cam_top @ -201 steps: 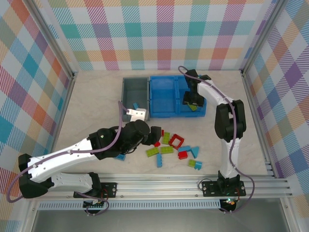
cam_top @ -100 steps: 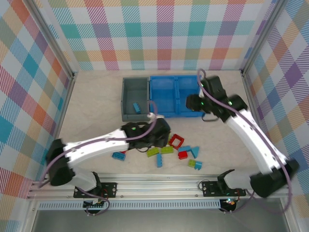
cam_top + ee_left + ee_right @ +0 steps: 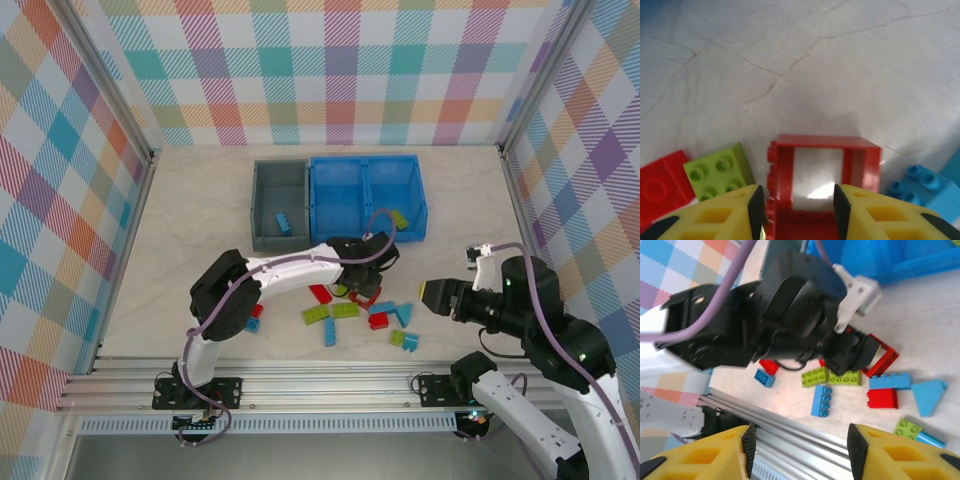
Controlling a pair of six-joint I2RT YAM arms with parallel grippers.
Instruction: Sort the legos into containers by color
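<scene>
This was a robotics lab's test cell rather than any lived-in room. The work surface was a pale, marble-patterned table [image 3: 190, 220] boxed in by aluminium framing [image 3: 112, 100], with bright checked cloth [image 3: 340, 70] stretched over the walls (pastel squares on every side). Two black-and-white robot arms [image 3: 295, 264] stood bolted to a slotted metal rail [image 3: 330, 385] at the near edge, with purple cables [image 3: 746, 252] running along them. Toy bricks [image 3: 345, 310] and plastic bins [image 3: 365, 160] lay on the table.
</scene>
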